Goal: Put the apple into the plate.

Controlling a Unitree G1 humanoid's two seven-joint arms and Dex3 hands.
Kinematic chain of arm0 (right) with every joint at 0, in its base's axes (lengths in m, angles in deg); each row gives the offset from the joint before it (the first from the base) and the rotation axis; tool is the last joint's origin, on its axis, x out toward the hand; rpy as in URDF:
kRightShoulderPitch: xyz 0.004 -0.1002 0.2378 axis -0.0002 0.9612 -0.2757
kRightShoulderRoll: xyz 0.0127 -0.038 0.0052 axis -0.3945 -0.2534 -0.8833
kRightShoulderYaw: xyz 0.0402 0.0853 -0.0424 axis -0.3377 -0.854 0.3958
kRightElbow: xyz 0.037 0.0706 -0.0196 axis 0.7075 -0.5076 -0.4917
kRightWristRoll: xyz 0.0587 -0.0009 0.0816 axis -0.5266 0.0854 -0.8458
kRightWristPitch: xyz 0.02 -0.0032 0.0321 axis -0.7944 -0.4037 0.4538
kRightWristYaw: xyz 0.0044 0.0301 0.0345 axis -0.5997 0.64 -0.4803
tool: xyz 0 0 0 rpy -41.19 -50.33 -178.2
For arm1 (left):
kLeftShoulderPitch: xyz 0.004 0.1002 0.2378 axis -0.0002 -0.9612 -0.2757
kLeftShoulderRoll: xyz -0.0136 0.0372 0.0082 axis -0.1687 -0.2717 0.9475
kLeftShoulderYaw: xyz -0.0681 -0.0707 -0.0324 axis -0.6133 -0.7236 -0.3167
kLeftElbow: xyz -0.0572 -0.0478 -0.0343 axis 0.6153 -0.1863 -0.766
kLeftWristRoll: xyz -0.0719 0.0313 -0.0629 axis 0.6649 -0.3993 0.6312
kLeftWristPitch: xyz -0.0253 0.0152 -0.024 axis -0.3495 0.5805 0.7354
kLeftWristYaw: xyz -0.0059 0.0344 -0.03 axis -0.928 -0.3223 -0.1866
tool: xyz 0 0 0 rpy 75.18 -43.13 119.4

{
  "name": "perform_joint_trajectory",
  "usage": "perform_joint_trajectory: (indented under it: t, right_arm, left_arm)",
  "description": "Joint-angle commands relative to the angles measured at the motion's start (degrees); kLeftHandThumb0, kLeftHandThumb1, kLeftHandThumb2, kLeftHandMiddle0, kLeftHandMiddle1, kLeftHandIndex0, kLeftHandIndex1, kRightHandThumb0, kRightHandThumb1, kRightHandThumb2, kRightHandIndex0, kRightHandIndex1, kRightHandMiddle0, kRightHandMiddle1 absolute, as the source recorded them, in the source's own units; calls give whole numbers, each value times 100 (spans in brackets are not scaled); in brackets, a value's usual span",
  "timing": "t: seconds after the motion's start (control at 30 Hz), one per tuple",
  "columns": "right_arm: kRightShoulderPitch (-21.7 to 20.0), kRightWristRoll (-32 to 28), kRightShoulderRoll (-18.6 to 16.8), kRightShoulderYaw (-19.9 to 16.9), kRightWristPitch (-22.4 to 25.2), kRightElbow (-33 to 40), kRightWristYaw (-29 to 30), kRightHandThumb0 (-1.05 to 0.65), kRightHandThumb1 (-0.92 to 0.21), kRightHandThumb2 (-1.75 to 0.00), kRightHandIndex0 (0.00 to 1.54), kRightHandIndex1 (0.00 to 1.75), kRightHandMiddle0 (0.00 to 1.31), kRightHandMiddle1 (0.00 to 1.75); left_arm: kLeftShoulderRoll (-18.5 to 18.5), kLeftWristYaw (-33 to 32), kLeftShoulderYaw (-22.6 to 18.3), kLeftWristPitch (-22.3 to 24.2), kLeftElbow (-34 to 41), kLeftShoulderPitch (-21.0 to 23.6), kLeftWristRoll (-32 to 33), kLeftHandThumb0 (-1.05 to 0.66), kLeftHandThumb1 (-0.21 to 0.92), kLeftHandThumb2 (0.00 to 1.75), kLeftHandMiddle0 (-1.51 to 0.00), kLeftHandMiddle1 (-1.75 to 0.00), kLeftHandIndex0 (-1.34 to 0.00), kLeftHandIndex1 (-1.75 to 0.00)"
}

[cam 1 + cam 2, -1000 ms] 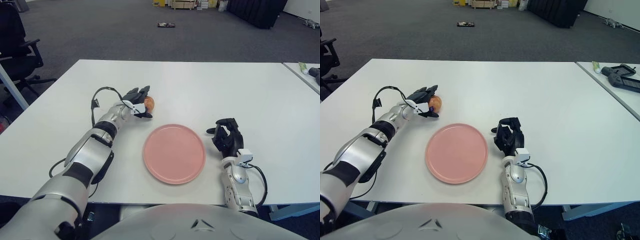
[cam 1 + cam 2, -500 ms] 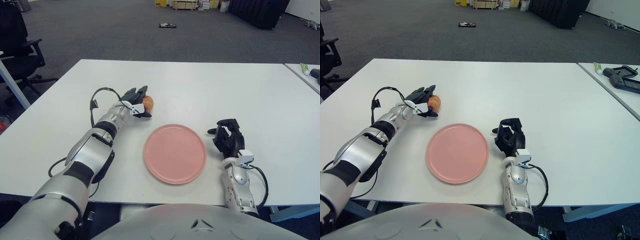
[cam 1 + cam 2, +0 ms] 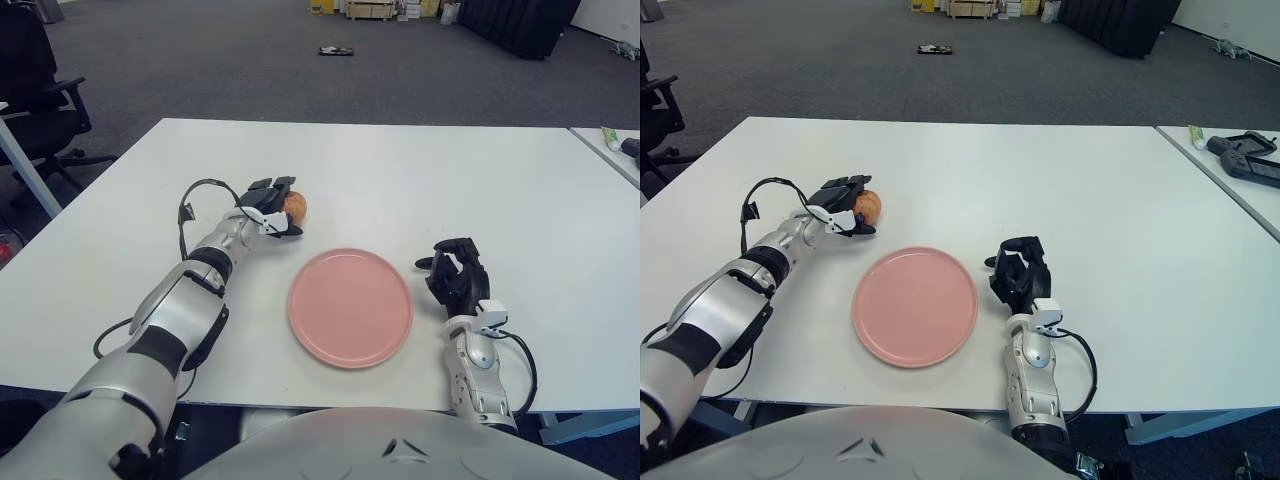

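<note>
A reddish-yellow apple [image 3: 296, 205] sits on the white table [image 3: 400, 180], just beyond the upper left of the pink plate [image 3: 350, 306]. My left hand [image 3: 272, 207] is at the apple's left side; its dark fingers reach over the top and under the front of it, just starting to close around it. The apple is still low at the table surface, outside the plate. The plate lies flat with nothing on it. My right hand [image 3: 455, 275] is held just above the table right of the plate, fingers curled and holding nothing.
A black office chair [image 3: 30, 90] stands off the table's left. A second table at the right carries a black device [image 3: 1240, 155] and a small tube [image 3: 1193, 133]. The table's near edge runs just below the plate.
My left hand has started to close around the apple and shifted it slightly left and away. The right hand and the plate have not moved.
</note>
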Motion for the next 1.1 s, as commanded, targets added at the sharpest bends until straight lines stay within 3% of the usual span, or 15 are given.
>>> perform_joint_trajectory:
  t: [0.0,0.2,0.27,0.33,0.4,0.53,0.67,1.07]
  right_arm:
    - [35,-69,-147,-40,116,-75,-5,-38,-69,-84,56,143,33,175]
    - [32,-57,-152,-58,107,-86,9,-38,-69,-85,57,143,33,175]
    - [34,-35,-153,-63,99,-83,30,-38,-69,-85,57,143,33,175]
    - [36,-21,-150,-62,91,-76,37,-38,-69,-85,57,143,33,175]
    - [37,-18,-148,-61,87,-74,35,-38,-69,-85,57,142,33,175]
    - [35,-32,-140,-57,75,-72,5,-38,-69,-85,57,143,33,175]
    - [26,-47,-135,-57,48,-83,-23,-38,-69,-85,56,143,33,175]
    - [12,-88,-148,-74,57,-64,-64,-38,-68,-86,55,145,34,175]
  left_arm:
    - [28,-39,111,-33,-150,-264,-123,-75,69,67,-1,-91,0,-108]
    - [31,-263,143,-152,-144,-296,-120,-68,63,80,-7,-104,0,-122]
    - [36,-323,141,-170,-141,-301,-108,-64,60,85,-11,-112,0,-137]
    - [35,-345,131,-171,-146,-299,-89,-51,56,96,-23,-134,-26,-159]
    - [29,-355,130,-174,-153,-294,-86,-26,43,110,-44,-141,-38,-167]
    - [59,-326,-33,-220,-162,-323,88,-6,21,139,-70,-155,-51,-173]
    - [72,-421,-33,-301,-132,-344,83,-2,10,152,-80,-161,-56,-174]
    - [117,-379,-58,-194,-125,-326,92,0,4,160,-86,-164,-58,-175]
